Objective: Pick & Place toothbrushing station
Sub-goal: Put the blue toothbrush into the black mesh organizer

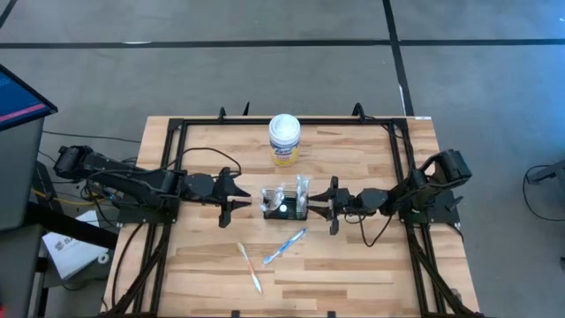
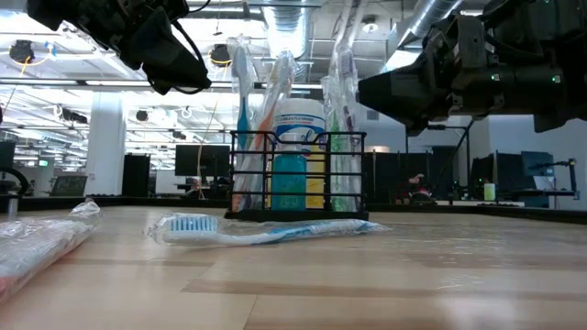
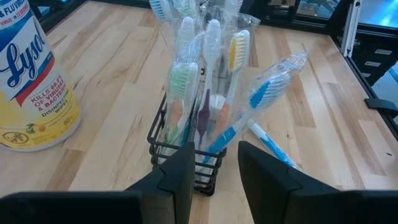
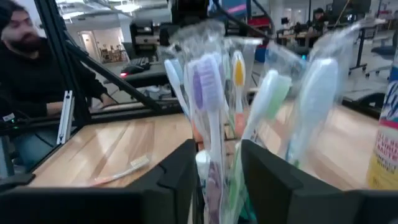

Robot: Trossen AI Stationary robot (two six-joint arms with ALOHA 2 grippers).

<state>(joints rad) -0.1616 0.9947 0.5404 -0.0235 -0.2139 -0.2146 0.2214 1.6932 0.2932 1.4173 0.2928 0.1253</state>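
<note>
The toothbrushing station (image 1: pixel 284 203), a small black wire holder, stands at the middle of the overhead frame, squarely between the two arms. The right gripper (image 1: pixel 332 206) sits just beside its right end with its fingers parted; in its own wrist view the wrapped brushes rise straight ahead of the gap and the fingers are not clamped on anything. The left gripper (image 1: pixel 231 202) waits just off the holder's left end, fingers also spread and empty.

The main risk, as I judge it, is tipping. The holder is light and top-heavy, and its tall wrapped toothbrushes (image 3: pixel 208 81) lean outward, so a finger that catches the crinkled plastic instead of the wire rim could pull a brush out or rock the whole holder over. With both grippers this near, a small sideways move from either one could shove it. Two loose toothbrushes lie on the table (image 1: pixel 371 265) below the holder in the overhead frame, a blue one (image 1: pixel 284 246) and a pale one (image 1: pixel 250 267); a low pass could drag them.

The holder carries a handful of upright wrapped toothbrushes with green, white, yellow, purple and blue heads, and something blue low inside that I cannot identify. The wipes canister (image 1: pixel 284 140), above centre, is closed with its lid on.
</note>
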